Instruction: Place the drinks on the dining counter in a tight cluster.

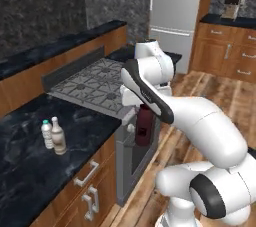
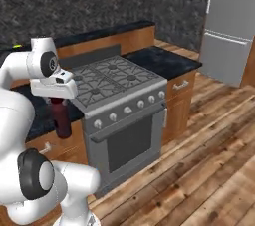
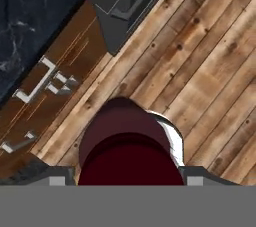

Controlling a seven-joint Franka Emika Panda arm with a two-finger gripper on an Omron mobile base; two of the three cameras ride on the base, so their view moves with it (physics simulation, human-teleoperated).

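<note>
One rounded, dark maroon bottle (image 1: pixel 143 125) hangs clamped upright in the claw (image 1: pixel 142 108) over plank flooring.

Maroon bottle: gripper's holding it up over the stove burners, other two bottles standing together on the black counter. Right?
Not quite. The gripper does hold the maroon bottle, but it hangs off the counter edge in front of the stove, above the wood floor, as the hand view shows. The other two bottles do stand together on the black counter.

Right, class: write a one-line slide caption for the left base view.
End effector carries the maroon bottle beside the stove; two bottles wait on the black counter.
</note>
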